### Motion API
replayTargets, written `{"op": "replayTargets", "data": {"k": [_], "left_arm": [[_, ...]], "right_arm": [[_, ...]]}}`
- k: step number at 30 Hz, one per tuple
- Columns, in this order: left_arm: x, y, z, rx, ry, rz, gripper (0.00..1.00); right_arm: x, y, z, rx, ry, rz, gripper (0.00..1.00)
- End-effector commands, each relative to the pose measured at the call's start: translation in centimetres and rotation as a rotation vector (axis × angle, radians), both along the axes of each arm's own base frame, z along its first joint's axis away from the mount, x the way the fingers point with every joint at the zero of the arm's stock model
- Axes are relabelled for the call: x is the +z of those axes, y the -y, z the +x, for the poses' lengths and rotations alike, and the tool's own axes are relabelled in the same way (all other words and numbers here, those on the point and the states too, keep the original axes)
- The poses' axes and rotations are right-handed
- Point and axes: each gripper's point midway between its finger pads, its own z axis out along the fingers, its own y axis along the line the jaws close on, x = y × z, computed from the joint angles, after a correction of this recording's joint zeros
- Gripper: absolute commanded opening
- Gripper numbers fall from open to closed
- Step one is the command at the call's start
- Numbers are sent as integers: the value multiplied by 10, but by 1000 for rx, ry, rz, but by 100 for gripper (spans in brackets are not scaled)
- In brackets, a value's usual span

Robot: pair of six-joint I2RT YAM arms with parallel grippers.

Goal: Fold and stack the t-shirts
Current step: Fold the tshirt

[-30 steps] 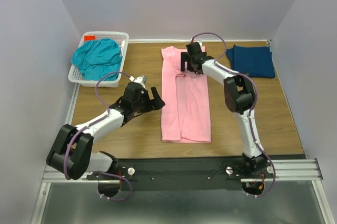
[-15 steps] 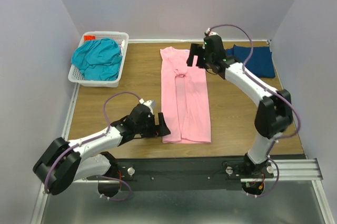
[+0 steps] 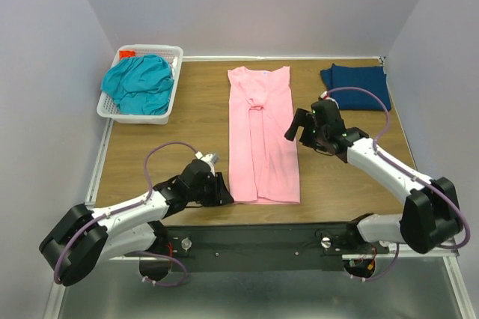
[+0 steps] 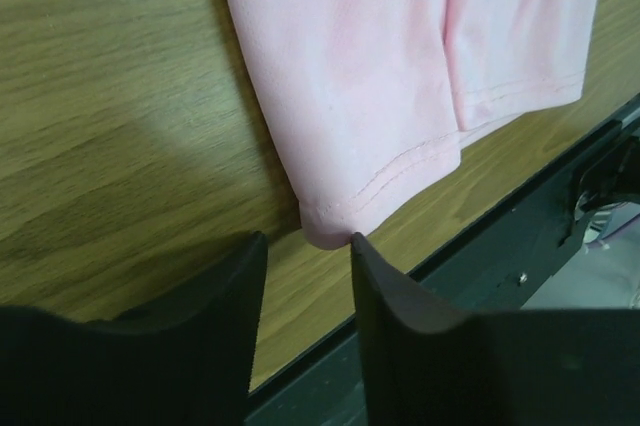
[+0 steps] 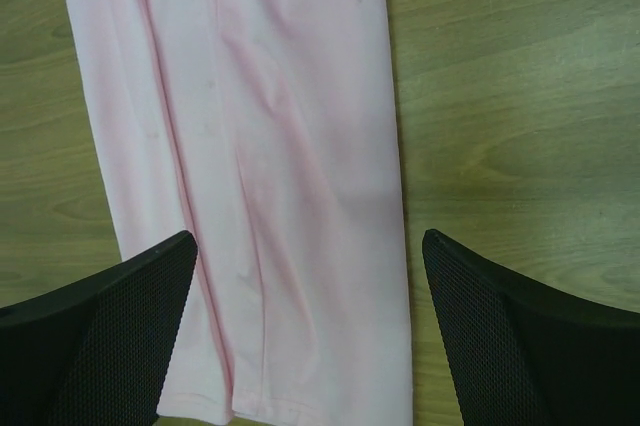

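Lengthwise at the middle of the worktop (image 3: 187, 117): one t-shirt (image 3: 262, 147). At far left: basket (image 3: 153, 49), second t-shirt (image 3: 138, 83) inside. In the far right corner: third t-shirt (image 3: 358, 85).

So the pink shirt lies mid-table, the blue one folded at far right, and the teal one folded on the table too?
Not quite: the top view shows the teal shirt crumpled in the white basket, not folded on the table. The pink shirt and blue shirt are as you say.
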Motion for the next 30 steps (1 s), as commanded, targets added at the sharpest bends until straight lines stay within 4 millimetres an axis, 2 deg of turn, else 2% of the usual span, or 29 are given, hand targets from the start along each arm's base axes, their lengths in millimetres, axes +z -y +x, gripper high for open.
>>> {"op": "replayTargets", "data": {"k": [1, 4, 7, 8, 9, 12, 15, 17, 22, 30], "left_arm": [[-11, 0, -8, -18, -36, 8, 38], [-8, 5, -6, -29, -27, -8, 29], [-7, 9, -3, -42, -28, 0, 29], [-7, 10, -2, -43, -28, 4, 28], [-7, 10, -1, -42, -26, 7, 22], [-12, 11, 1, -46, -33, 26, 17], [-18, 12, 2, -59, -48, 51, 0], [-19, 13, 2, -68, -50, 55, 0], [-10, 14, 5, -63, -15, 32, 0], [7, 14, 11, -63, 48, 18, 0]], "right_arm": [[-6, 5, -18, -27, -10, 32, 100], [-21, 5, -34, 18, -50, 33, 100], [-47, 3, -64, 80, -142, 57, 100], [-51, 2, -69, 92, -157, 67, 100], [-55, 1, -76, 104, -173, 75, 100], [-59, -1, -92, 140, -203, 102, 100], [-63, -4, -114, 197, -258, 130, 98], [-60, -8, -127, 244, -288, 156, 97], [-68, -1, -156, 276, -388, 148, 96], [-84, -4, -176, 336, -506, 161, 87]]}}
